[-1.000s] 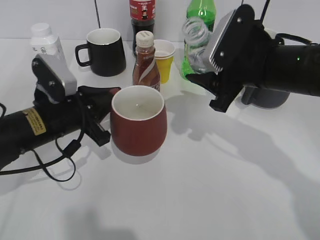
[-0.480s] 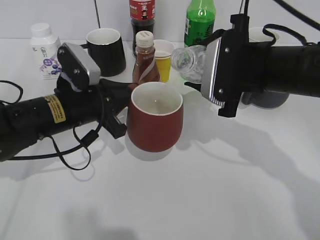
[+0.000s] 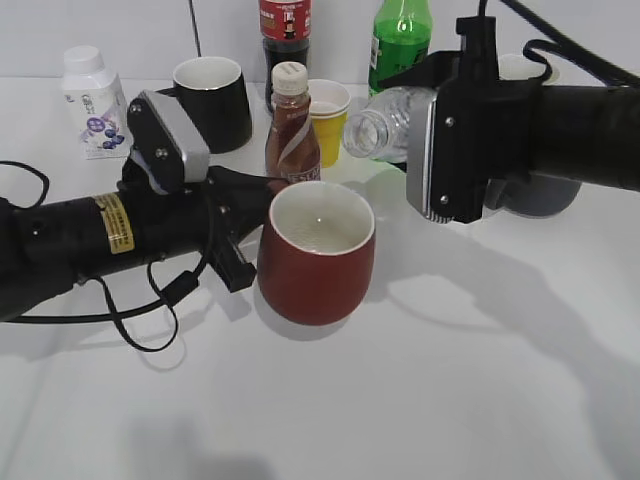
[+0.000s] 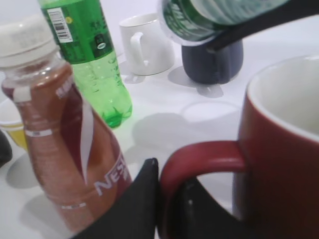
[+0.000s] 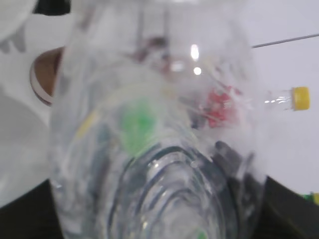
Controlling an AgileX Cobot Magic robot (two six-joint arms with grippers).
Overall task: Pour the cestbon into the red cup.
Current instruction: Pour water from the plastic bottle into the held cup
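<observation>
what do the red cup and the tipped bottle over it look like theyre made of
Red cup: probably glazed ceramic. It has thick walls, a smooth dark red outside with a soft sheen, a white inside and a moulded loop handle.

Tipped bottle: clear thin plastic. You can see straight through it, and the wall has ribbed rings; a dark green label band shows in the left wrist view.

Brown coffee bottle [image 3: 292, 125] w/ cream cap stands upright mid-worktop [image 3: 420, 380]. Just behind it: yellow paper cup [image 3: 327, 118] and dark cola bottle [image 3: 284, 30], red label. Black mug [image 3: 212, 100] to their left, white pill bottle [image 3: 92, 102] far left. Green soda bottle [image 3: 398, 45] at back right; grey mug [image 4: 214, 62] and white mug [image 4: 144, 42] beyond it.
</observation>
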